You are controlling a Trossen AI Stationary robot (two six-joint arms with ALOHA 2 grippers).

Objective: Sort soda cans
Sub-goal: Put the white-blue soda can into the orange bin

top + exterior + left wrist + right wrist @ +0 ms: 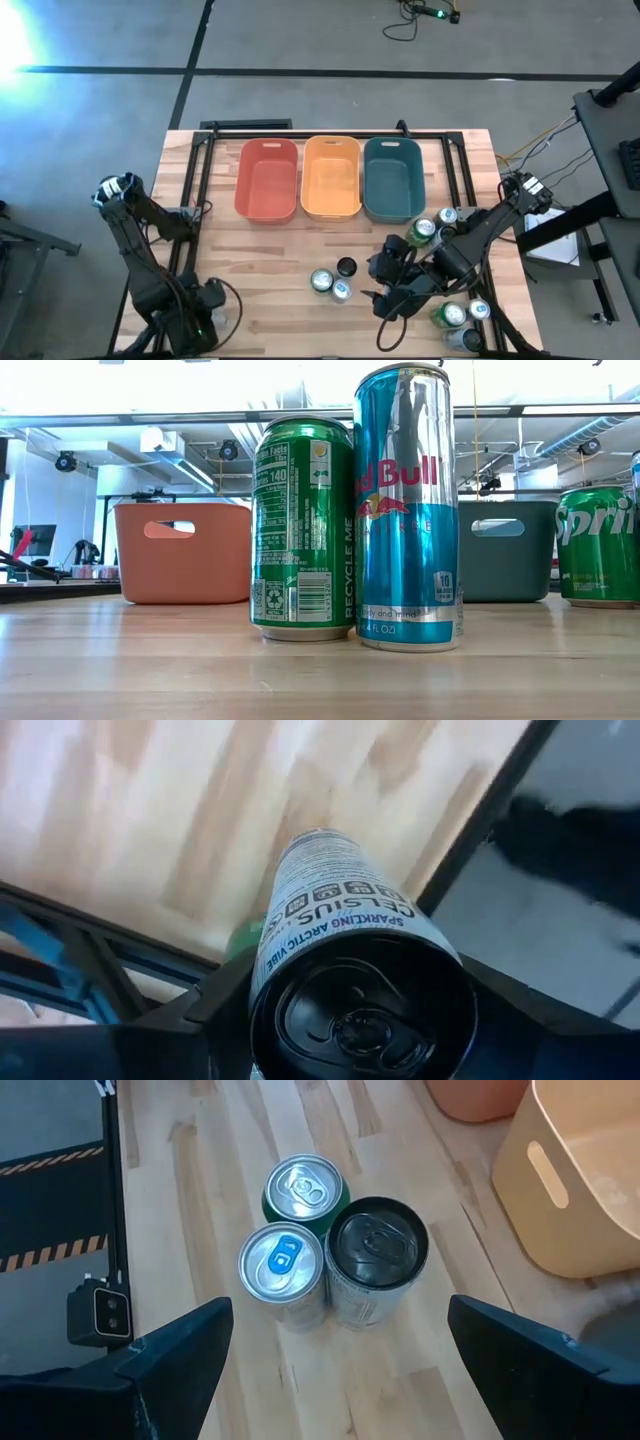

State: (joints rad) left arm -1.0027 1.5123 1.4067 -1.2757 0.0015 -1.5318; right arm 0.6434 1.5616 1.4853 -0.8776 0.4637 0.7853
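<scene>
You're seeing all three tubs (331, 178) sitting empty; sorting not started. Right gripper (340, 1355), fingers wide, hovering over three-can cluster (330, 1260). Left gripper (355, 1020), near table front-left corner, clamping a white can (335, 910).

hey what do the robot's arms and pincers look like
Both arms are dark, jointed links. The left arm has a pale blue-white patch at its upper end and dark cables near its base. The right pincer shows two broad, black, wedge-shaped fingers.

Three cans (330, 1260) before tubs (331, 178)
</scene>
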